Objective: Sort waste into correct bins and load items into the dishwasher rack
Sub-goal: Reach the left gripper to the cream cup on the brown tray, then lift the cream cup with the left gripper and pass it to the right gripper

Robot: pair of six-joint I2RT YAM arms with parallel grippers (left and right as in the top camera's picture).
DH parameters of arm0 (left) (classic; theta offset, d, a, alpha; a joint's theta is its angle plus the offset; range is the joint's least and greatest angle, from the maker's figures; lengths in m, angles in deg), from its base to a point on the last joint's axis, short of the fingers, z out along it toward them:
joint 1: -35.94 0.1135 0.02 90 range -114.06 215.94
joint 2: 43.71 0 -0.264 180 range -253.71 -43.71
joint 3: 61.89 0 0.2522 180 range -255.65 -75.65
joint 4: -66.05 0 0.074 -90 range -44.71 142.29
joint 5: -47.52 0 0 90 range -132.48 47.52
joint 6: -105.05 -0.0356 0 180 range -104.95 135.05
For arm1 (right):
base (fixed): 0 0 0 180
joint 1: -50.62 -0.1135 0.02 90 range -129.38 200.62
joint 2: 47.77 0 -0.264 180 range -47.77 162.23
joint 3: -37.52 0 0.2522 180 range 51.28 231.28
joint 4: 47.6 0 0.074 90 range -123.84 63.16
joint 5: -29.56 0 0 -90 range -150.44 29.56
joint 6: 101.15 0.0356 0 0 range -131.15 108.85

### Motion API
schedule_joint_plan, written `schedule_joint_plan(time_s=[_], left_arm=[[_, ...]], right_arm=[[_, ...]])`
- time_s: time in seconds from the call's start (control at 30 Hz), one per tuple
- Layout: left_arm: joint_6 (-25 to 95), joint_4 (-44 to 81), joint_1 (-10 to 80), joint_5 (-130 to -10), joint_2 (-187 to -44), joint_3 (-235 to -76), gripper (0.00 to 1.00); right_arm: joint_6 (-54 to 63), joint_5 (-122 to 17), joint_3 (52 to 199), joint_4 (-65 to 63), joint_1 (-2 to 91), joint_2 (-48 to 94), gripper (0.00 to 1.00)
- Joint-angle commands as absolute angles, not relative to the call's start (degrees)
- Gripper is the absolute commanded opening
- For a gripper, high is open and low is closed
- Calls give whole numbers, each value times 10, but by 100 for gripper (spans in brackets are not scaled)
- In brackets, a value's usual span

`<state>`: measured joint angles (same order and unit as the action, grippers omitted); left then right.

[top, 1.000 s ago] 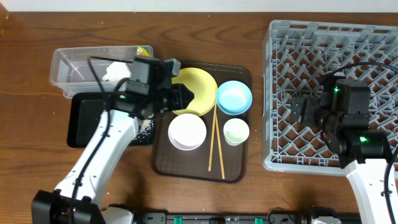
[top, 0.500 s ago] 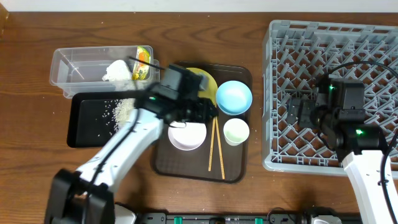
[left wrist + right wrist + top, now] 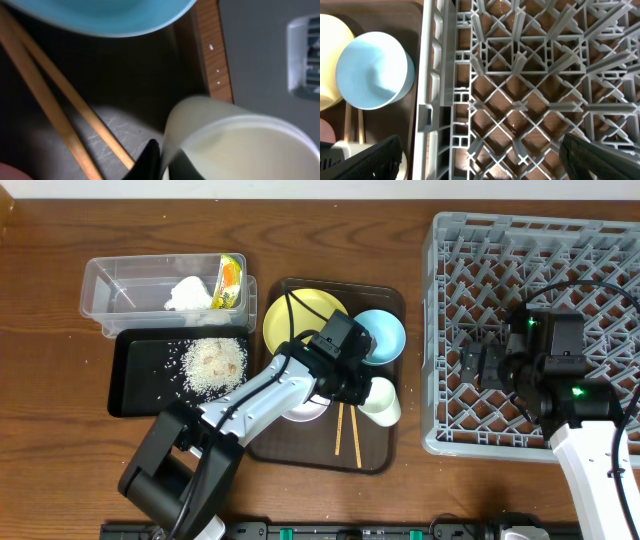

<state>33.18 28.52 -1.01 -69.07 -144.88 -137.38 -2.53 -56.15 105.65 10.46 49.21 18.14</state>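
Note:
My left gripper (image 3: 362, 387) is shut on the rim of the small pale cup (image 3: 384, 403), which tilts on the brown serving tray (image 3: 372, 458). In the left wrist view one finger (image 3: 161, 161) is outside the cup wall (image 3: 235, 145) and one inside. The light blue bowl (image 3: 384, 333), yellow plate (image 3: 296, 318), chopsticks (image 3: 346, 432) and white-pinkish bowl (image 3: 300, 412), partly under my arm, are on that tray. The clear tub (image 3: 130, 292) holds the napkin (image 3: 188, 292) and wrapper (image 3: 230, 278). Rice (image 3: 212, 362) lies in the black tray (image 3: 128, 385). My right gripper (image 3: 480, 365) is open and empty over the grey rack (image 3: 560, 250).
The right wrist view shows the rack's lattice and pegs (image 3: 520, 85) below the open fingers (image 3: 480, 160), with the blue bowl (image 3: 375, 70) and plate edge (image 3: 330, 60) beyond the rack's left wall. Bare wooden table lies in front of the black tray and behind the tub.
My left arm has swung right from the plate's left side across the serving tray to the cup and closed on its rim; the cup now tilts. The right arm has barely moved.

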Motion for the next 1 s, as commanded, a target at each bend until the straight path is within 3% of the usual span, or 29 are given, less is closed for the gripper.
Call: schedule_joint_plan(time_s=[0.0,0.17,0.3,0.4,0.57,0.77,0.97], left_arm=[[329,286,0,-685,-1442,-1378,6],[337,265,38,-690,-1407,-1378,6],[343,250,95,-724,-1348,-1378,6],[361,264,153,-780,-1306,-1378,6],[439,321,248,-908,-1302,-1378,6],[469,399,280,-1130,-1353,-1378,6],[469,400,255,-1254,-1396,-1378,6]], right_arm=[[-18,-558,1067,109,487,181,99],[-18,-559,1067,110,487,181,99],[-8,-565,1067,100,494,181,93],[17,-536,1067,73,508,181,98],[-26,-322,1067,14,509,190,99],[-163,-28,1067,2,475,232,99],[-195,28,1067,-10,427,285,99]])
